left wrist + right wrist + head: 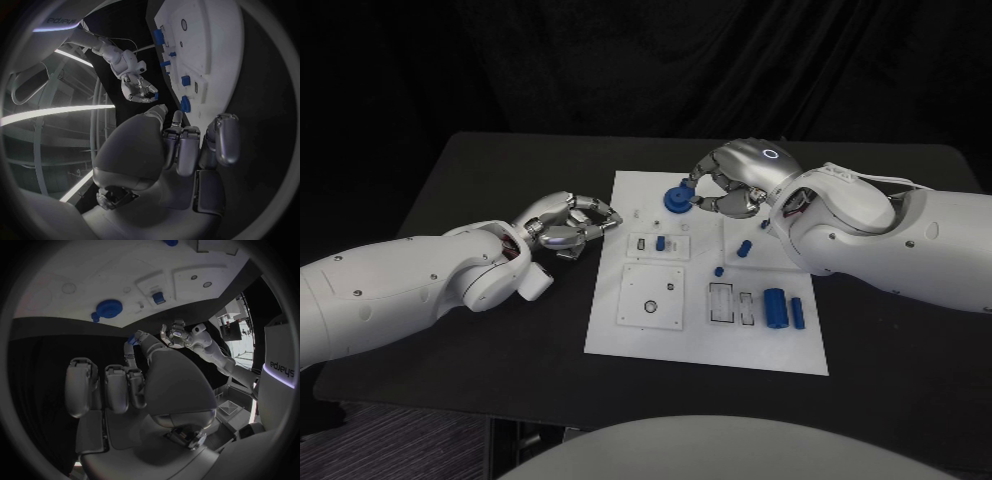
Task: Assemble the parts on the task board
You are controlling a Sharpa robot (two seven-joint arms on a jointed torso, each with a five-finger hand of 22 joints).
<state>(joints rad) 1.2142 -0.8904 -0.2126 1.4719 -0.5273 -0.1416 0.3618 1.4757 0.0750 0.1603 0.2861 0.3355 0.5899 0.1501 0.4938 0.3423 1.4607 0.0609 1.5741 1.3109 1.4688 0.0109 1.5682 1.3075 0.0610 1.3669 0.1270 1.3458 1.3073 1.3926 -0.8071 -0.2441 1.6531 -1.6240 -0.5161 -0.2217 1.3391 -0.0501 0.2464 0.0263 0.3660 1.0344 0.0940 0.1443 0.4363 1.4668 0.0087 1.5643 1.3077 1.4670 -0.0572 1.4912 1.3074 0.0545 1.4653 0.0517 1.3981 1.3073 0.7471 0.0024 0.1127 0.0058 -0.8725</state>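
The white task board (704, 330) lies mid-table, also seen in the left wrist view (212, 40) and the right wrist view (81, 265). A round blue part (676, 198) (109, 307) (185, 103) sits near its far edge. My right hand (730, 188) (140, 89) hovers just beside that part and pinches a small blue piece (131, 339) at its fingertips. A blue part (661, 243) (159, 297) stands in a slot block. My left hand (571, 225) (187, 145) sits left of the board with its fingers curled in on nothing.
Two blue cylinders (775, 303) (796, 312) lie on the board's near right side. Smaller blue pieces (744, 247) (720, 270) lie mid-board. The black table (488, 170) extends on both sides of the board.
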